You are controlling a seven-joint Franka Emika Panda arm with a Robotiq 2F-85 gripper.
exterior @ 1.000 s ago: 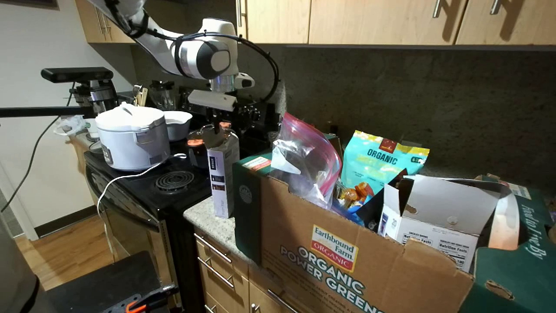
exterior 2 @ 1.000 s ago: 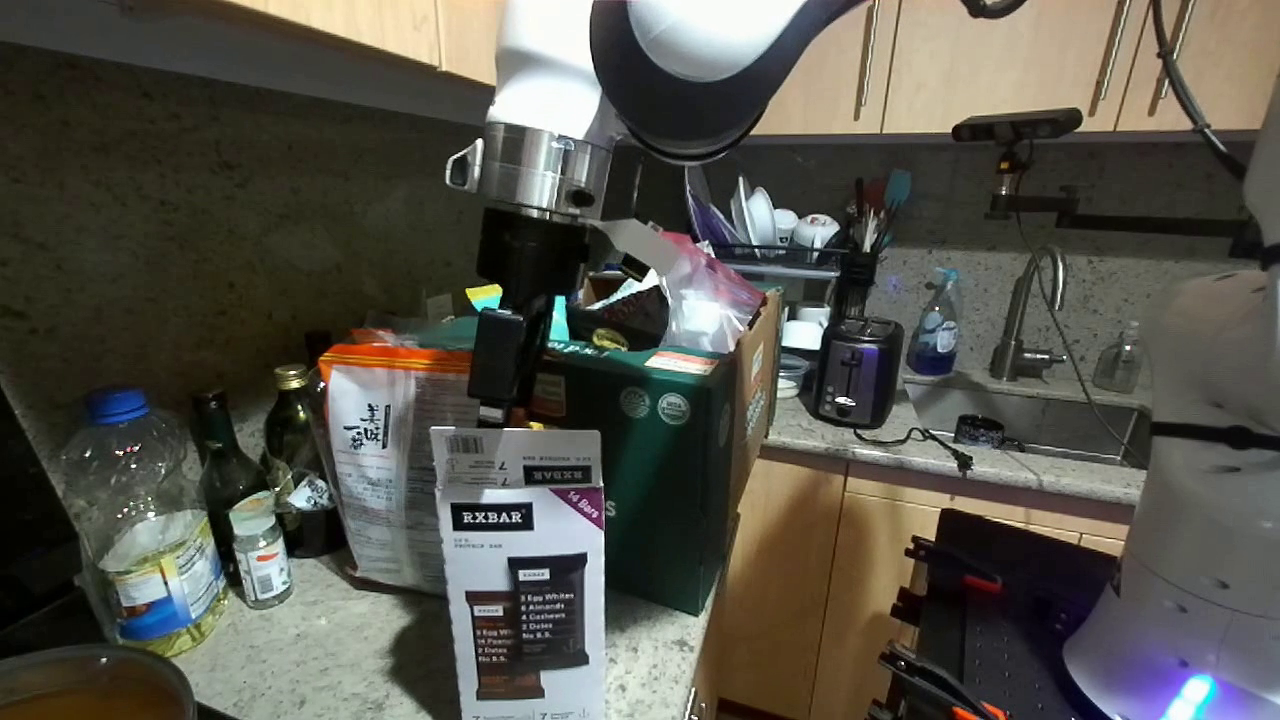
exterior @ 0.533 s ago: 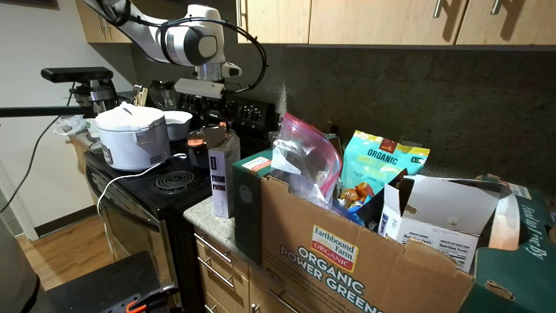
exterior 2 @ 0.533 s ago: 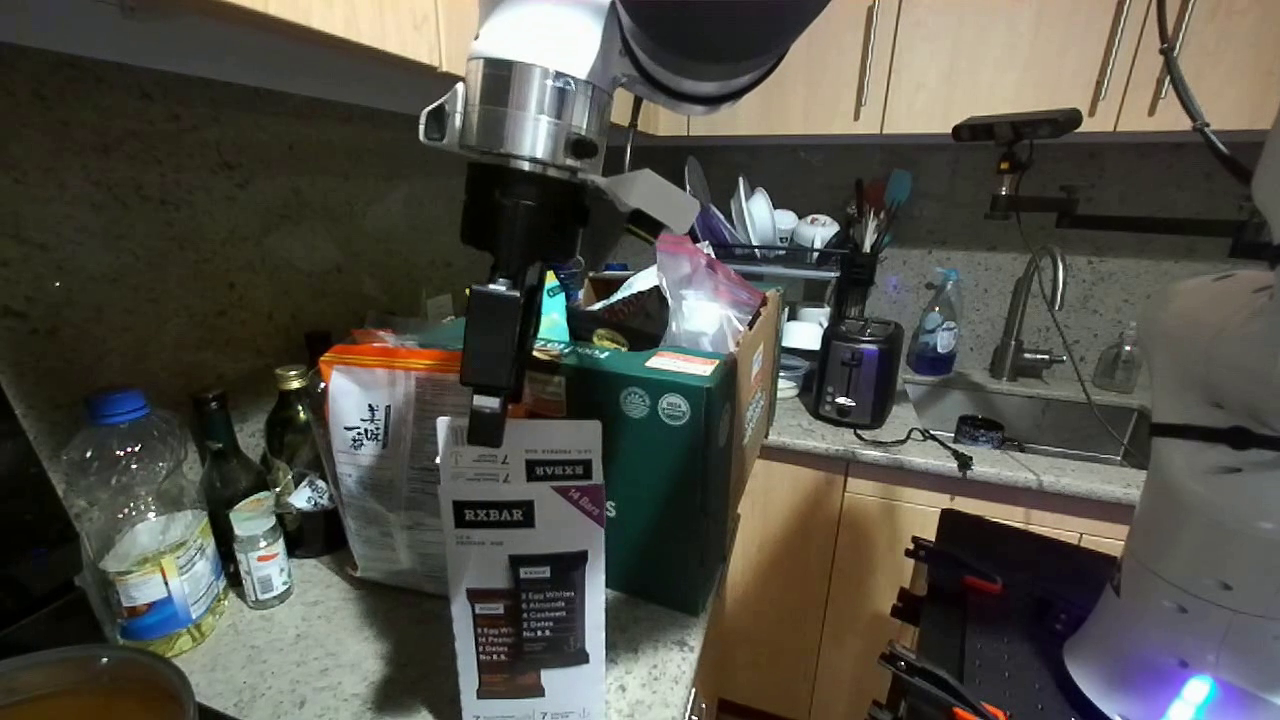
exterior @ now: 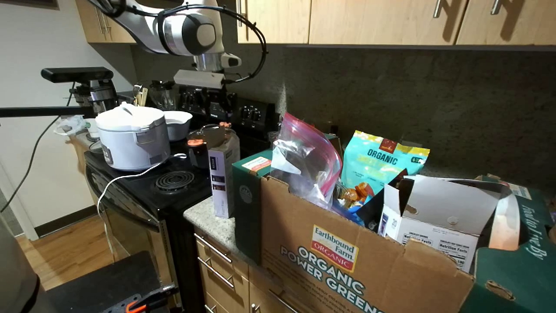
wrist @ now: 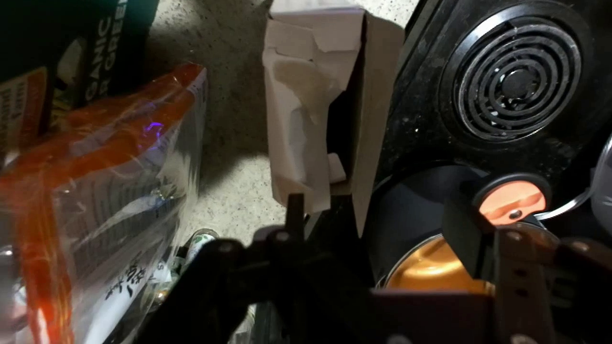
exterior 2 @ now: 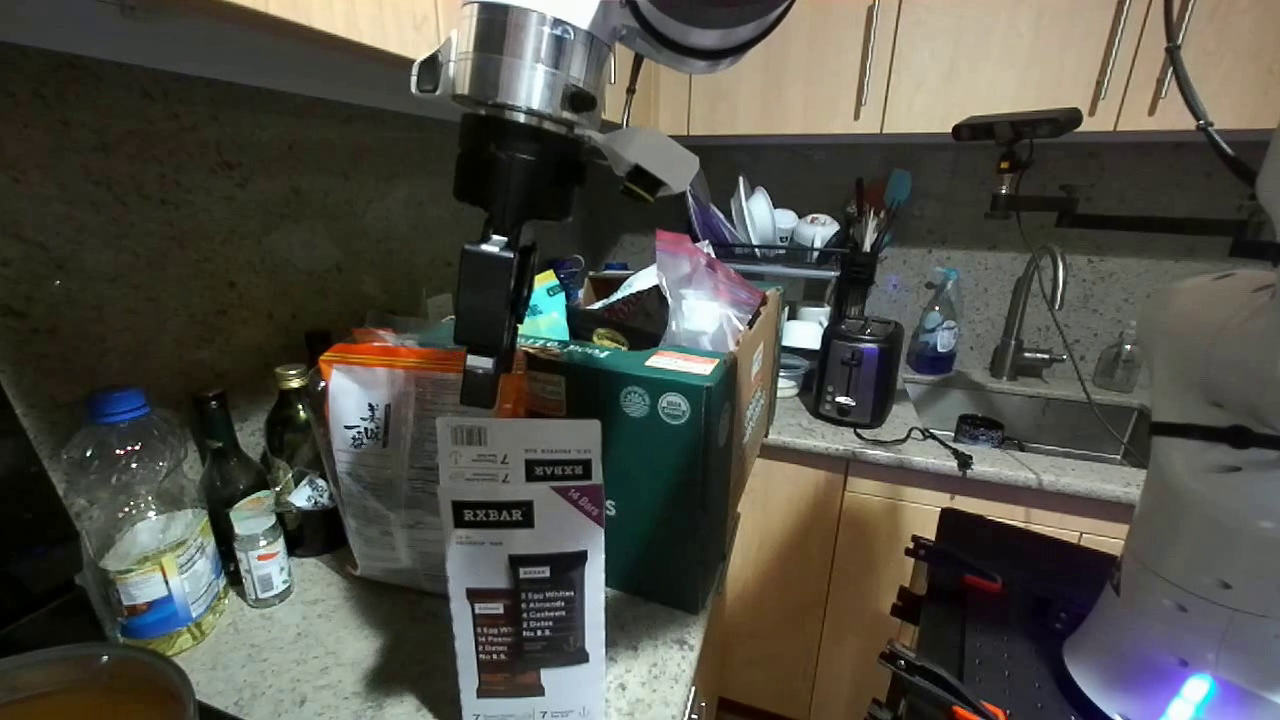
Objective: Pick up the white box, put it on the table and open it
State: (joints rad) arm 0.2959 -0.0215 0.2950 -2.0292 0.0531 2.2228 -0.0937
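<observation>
The white box (exterior 2: 530, 610), a tall RXBAR carton, stands upright on the stone table (exterior 2: 300, 650) beside the big cardboard box's green end. It also shows in an exterior view (exterior: 222, 182) with its narrow side toward the camera. In the wrist view its top (wrist: 299, 110) is creased, with a dark gap along one side and a flap sticking up past it. My gripper (exterior 2: 482, 380) is above the box's top and apart from it. In the wrist view the gripper's fingers (wrist: 380, 217) are wide apart with nothing between them.
The big cardboard box (exterior: 356, 261) full of groceries stands close beside the white box. An orange and white bag (exterior 2: 390, 470), bottles (exterior 2: 290, 460) and an oil jug (exterior 2: 150, 530) stand near the wall. The stove (wrist: 521, 81) with a pot (wrist: 430, 267) adjoins the table.
My gripper has risen from the white box's top and shifted slightly toward the stove. The white box stays standing on the table; its top edge has shifted slightly.
</observation>
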